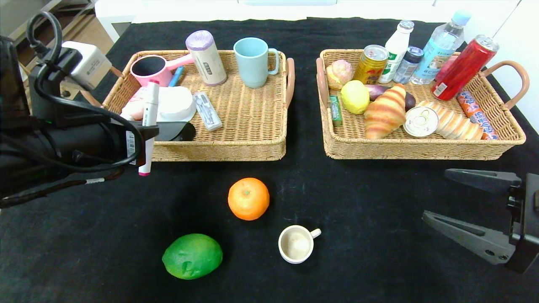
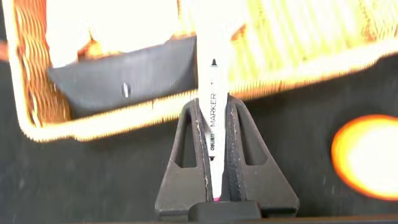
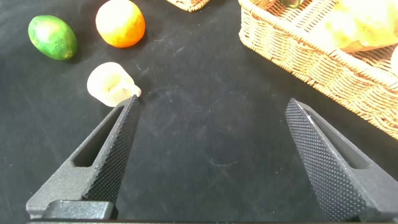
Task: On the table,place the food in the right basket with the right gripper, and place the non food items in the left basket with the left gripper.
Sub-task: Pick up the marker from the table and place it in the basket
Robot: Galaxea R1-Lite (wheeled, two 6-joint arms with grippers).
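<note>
Left pincer [image 2: 214, 155] is clamped tight on a white marker [image 2: 213, 112], both fingers [image 2: 193, 146] pressed flat against its barrel. The left wrist view shows the printed "MARKER" lettering and a small black mark on the barrel, which you can't read from the head view. What the head view adds is that the marker [image 1: 148, 126] stands nearly upright with a pink end at the bottom, right over the near front corner of the left basket [image 1: 236, 147], beside a black object [image 1: 177, 131] lying inside it.

Right pincer [image 1: 467, 208] hovers over the right edge of the counter [image 1: 358, 235], spread wide and holding nothing. Its wrist view shows both textured fingers [image 3: 115, 146] far apart over bare black cloth, with the small white cup [image 3: 111, 85] just beyond 1 fingertip.

Still out on the counter: the orange [image 1: 248, 198], the green fruit [image 1: 192, 256] and that white cup [image 1: 296, 244]. The right basket [image 1: 421, 149] is packed with bread, cans and bottles.
</note>
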